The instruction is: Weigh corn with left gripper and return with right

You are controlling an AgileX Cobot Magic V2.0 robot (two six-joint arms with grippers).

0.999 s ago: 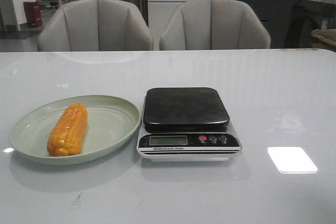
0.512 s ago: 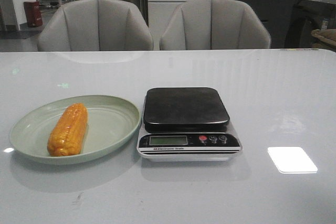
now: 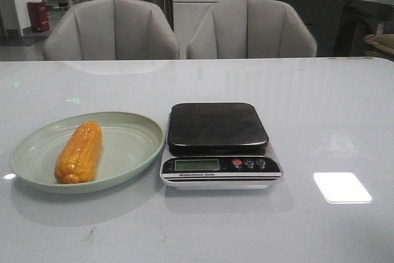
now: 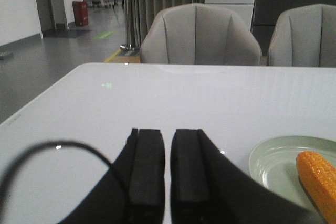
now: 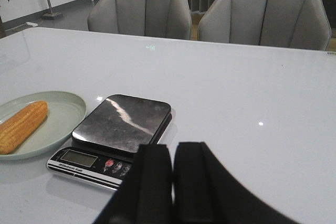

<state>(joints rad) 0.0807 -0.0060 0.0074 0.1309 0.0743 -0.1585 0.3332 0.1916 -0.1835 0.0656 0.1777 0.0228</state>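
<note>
Corn (image 3: pixel 79 152) is lying on the plate (image 3: pixel 132 146) beside the scale (image 3: pixel 218 143). Left end effector (image 4: pixel 167 169) and right end effector (image 5: pixel 172 179) are hovering over the counter (image 3: pixel 320 115), fingers slightly apart, holding nothing.

One corn cob (image 3: pixel 79 152), one green plate (image 3: pixel 132 146) and one kitchen scale (image 3: pixel 219 145) are counted on the tabletop (image 3: pixel 320 109). Three buttons (image 3: pixel 249 163) are seen on the scale. Two chairs (image 3: pixel 112 29) are counted beyond the far edge.

Even indoor light; a bright window glare patch sat on my table (image 3: pixel 342 187), soft shadows, slight grain, my fingers (image 4: pixel 146 174) blurred.
</note>
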